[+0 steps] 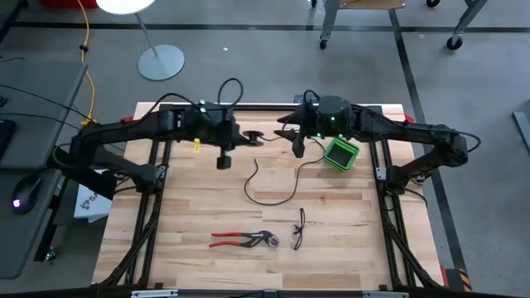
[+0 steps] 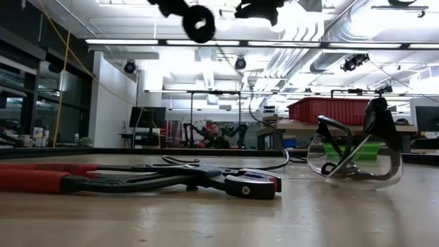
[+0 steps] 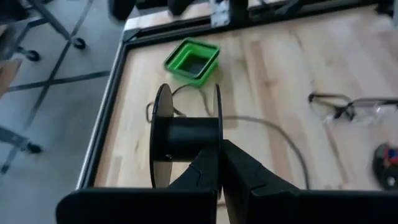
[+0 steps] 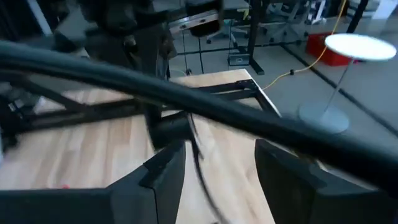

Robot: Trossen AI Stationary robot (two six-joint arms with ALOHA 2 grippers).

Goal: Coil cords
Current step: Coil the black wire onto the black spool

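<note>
A small black reel with two thin flanges hangs high over the middle of the table's far part, with my left gripper shut on it. The thin black cord drops from the reel and lies in a loose loop on the table. My right gripper stands open just to the right of the reel, at about the same height. The cord runs between its spread fingers; I see no touch there. My left gripper pinches one flange of the reel at its rim between its two shut fingers. The fingers come from the table's left, slanting down. The reel is lifted clear of the table, its flanges standing on edge, and the cord hangs slack below it.
A green square container stands on the table's far right, near my right arm. Red-handled pliers and clear safety glasses lie toward the near edge. A thick black robot cable crosses the right wrist view.
</note>
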